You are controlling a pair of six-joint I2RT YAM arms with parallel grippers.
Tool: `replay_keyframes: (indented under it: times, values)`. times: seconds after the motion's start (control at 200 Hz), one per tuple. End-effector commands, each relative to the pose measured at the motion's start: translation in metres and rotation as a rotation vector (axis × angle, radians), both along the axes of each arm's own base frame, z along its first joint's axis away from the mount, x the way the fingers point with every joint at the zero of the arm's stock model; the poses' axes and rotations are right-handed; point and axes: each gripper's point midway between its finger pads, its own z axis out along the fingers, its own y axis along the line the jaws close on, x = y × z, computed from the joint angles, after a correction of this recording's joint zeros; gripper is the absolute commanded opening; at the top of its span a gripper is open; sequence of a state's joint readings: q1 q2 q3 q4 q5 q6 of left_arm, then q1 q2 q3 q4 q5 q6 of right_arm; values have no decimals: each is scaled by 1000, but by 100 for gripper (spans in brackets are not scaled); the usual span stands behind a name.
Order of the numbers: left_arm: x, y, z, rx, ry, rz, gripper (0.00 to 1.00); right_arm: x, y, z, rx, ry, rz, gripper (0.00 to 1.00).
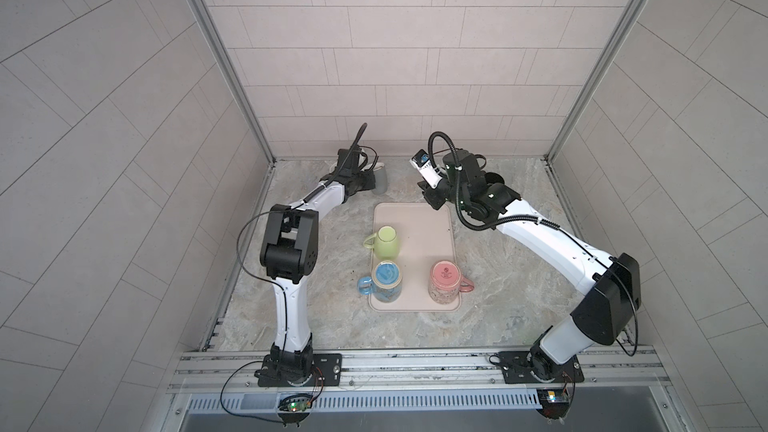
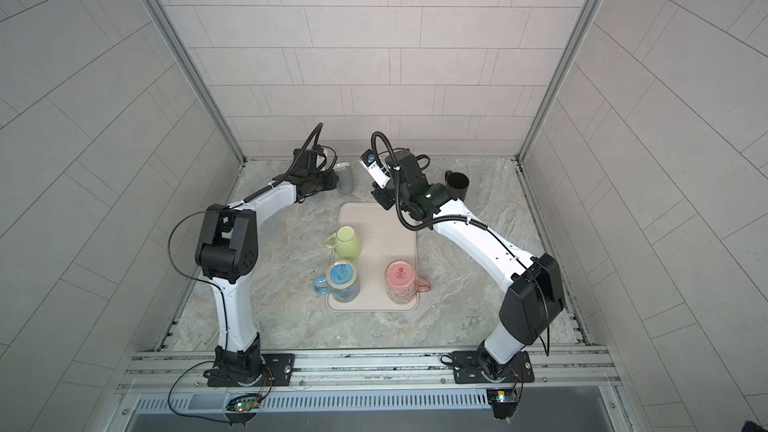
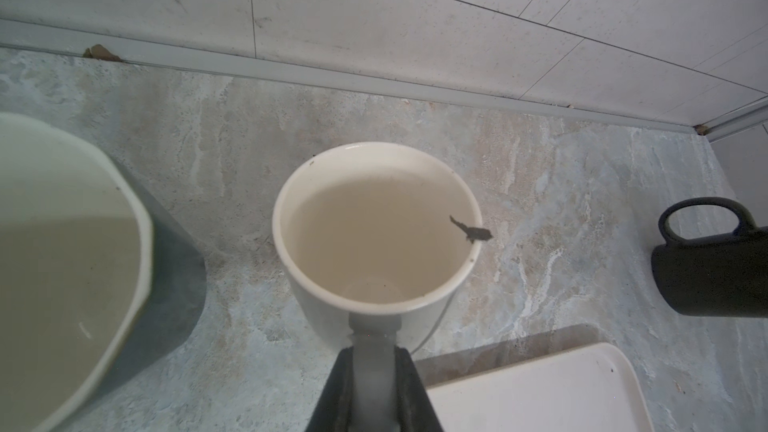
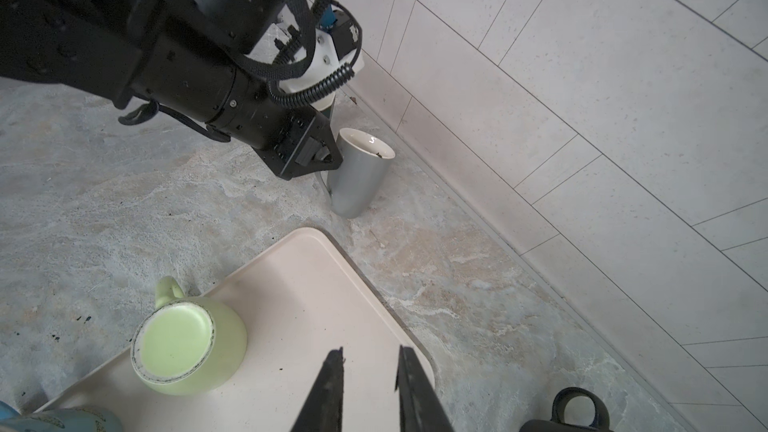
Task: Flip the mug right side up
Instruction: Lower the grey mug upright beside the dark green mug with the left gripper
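Observation:
A grey mug with a white inside stands mouth up on the stone counter near the back wall. Its open mouth fills the middle of the left wrist view. My left gripper is shut on the mug's grey handle, as the right wrist view also shows, beside the mug. My right gripper hovers over the far right corner of the beige tray, its jaws slightly apart with nothing between them.
On the tray a green mug, a blue mug and a pink mug stand upside down. A black mug stands upright behind the right arm. Another mug sits close beside the grey one, by the back wall.

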State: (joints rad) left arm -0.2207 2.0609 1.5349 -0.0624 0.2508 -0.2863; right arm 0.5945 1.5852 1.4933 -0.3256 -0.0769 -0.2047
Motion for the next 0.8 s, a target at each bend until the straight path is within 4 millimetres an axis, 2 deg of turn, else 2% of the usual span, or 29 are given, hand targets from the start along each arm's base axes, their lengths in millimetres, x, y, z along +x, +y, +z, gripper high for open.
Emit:
replay_keyframes:
  times: [0.0,0.28,0.796]
  values:
    - [13,-8,49,14,-207,-24,0,-4,-8,20,41,-42,-21,24]
    - [11,-6,37,77,-266,-17,0,-4,-8,18,54,-37,-23,23]
    - [10,12,18,203,-302,36,0,-2,-10,16,63,-33,-31,23]
